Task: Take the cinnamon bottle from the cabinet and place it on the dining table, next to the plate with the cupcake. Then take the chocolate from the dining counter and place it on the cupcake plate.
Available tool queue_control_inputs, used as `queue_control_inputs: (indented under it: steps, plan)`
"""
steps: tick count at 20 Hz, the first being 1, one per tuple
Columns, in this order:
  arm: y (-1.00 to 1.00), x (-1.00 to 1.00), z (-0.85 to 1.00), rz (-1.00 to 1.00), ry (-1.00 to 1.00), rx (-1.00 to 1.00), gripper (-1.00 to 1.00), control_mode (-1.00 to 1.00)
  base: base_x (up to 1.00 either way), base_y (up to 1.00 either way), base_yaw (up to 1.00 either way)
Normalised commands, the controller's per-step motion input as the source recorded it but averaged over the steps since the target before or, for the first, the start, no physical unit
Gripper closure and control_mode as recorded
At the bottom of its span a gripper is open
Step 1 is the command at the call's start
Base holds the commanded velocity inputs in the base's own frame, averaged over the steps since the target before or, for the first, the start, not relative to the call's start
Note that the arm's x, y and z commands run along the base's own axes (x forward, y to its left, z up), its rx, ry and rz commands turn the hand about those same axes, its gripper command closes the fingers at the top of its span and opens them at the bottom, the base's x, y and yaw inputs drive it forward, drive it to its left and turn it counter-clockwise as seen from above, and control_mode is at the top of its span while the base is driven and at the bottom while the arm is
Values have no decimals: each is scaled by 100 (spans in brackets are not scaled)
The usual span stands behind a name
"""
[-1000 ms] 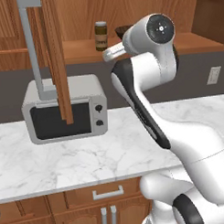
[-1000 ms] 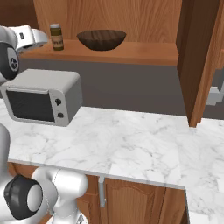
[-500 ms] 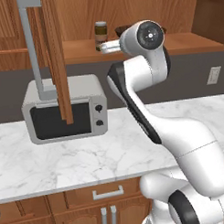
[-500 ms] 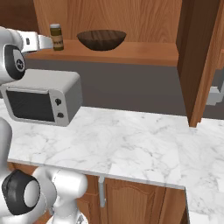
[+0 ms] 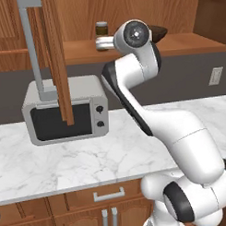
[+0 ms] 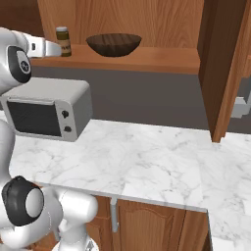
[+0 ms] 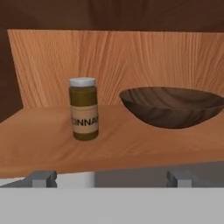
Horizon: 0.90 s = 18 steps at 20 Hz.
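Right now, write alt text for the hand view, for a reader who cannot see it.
A cinnamon bottle with a pale cap stands upright on a wooden cabinet shelf, with a dark wooden bowl apart from it to its right. The open gripper sits short of the shelf edge, its fingertips low in the frame, touching nothing.

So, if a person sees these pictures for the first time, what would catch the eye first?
Probably the white arm, which rises from the counter's front edge up to the open cabinet shelf, with its open gripper facing the cinnamon bottle standing upright there. Next comes the dark wooden bowl beside the bottle on that shelf, apart from it. Below, a grey microwave sits on the white marble counter.
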Motion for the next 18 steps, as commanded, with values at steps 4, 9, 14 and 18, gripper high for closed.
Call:
queue_control_inputs:
  steps: [4, 9, 14, 18]
  plan:
    - [2, 26, 0, 0, 3, 4, -100, -100, 0, 0, 0]
    - [3, 24, 0, 0, 7, 7, -100, -100, 0, 0, 0]
    - [3, 20, -2, 0, 11, 8, -100, -100, 0, 0, 0]
    - [0, 22, -9, 0, 19, 9, -100, -100, 0, 0, 0]
